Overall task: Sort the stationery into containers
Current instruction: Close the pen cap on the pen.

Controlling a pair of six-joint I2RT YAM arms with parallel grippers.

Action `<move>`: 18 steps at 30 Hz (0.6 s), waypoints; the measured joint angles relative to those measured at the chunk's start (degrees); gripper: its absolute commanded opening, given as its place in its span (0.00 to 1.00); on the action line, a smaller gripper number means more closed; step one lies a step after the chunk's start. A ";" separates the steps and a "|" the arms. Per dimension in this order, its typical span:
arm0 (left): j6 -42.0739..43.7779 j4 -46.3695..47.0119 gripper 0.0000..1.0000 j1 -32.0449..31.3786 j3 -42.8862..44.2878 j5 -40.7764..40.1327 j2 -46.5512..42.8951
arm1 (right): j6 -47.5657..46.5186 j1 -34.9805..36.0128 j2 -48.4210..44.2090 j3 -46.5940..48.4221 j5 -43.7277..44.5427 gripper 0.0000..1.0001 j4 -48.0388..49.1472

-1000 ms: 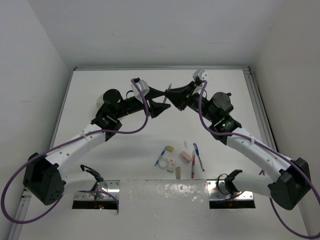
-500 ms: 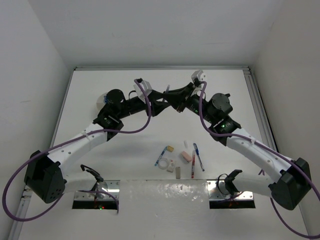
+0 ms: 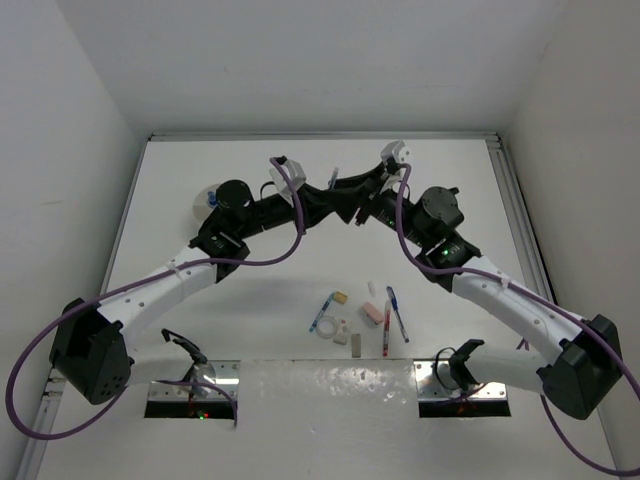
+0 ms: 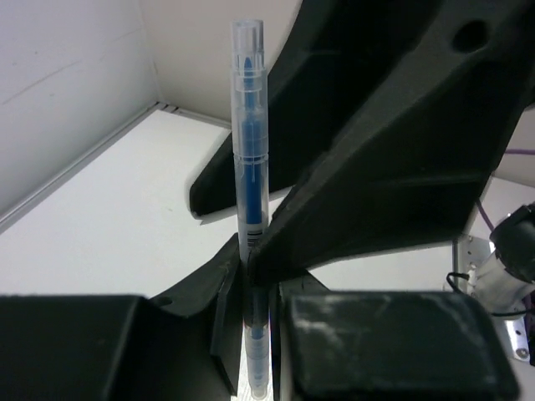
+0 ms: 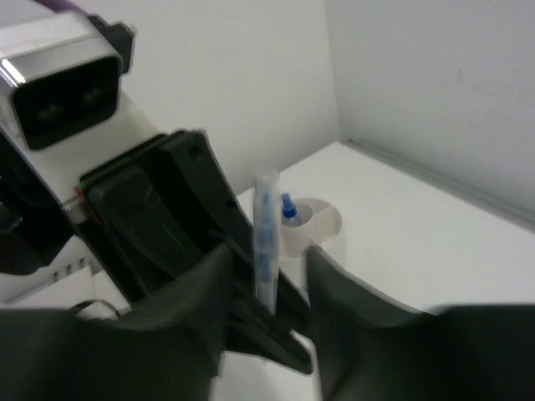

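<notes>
From above, the round white tub (image 3: pixel 201 206) sits on the worktop (image 3: pixel 250 310), partly hidden behind the left arm (image 3: pixel 160 280), with a blue-capped bottle (image 3: pixel 213 198) showing in it. To the right of the tub and level with it, the left end effector (image 3: pixel 325 196) and the right end effector (image 3: pixel 347 198) meet tip to tip around a blue pen (image 3: pixel 333 178) that stands upright, clear of the worktop. Right of the tub and much nearer the arm bases lie a second blue pen (image 3: pixel 322 312), a tape ring (image 3: pixel 328 329), a tan block (image 3: pixel 341 297), a pink eraser (image 3: pixel 372 313) and a red pen (image 3: pixel 386 338).

In the left wrist view, the left end effector (image 4: pixel 255 292) is clamped tight on the lower part of the blue pen (image 4: pixel 248 150). The other arm's black fingers (image 4: pixel 393 167) rise right beside the pen, above that grip.

In the right wrist view, the right end effector (image 5: pixel 267 280) has its jaws parted wider than the blue pen (image 5: pixel 266 217), which stands in the gap. Blur hides whether either pad touches it. The tub (image 5: pixel 324 224) lies just behind the pen, with the bottle (image 5: pixel 288 206) inside it.
</notes>
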 measured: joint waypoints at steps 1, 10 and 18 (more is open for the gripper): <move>-0.66 0.83 0.00 -0.04 -0.09 -0.28 0.00 | -0.20 0.00 -0.02 -0.02 -0.09 0.55 -0.39; -5.25 5.64 0.00 -0.04 -1.62 -0.72 -0.02 | -2.99 -0.15 -3.50 0.33 2.32 0.61 -4.11; -6.03 5.90 0.00 -0.39 -2.45 -0.74 -0.02 | -2.64 -0.17 -1.99 3.69 2.47 0.67 -4.42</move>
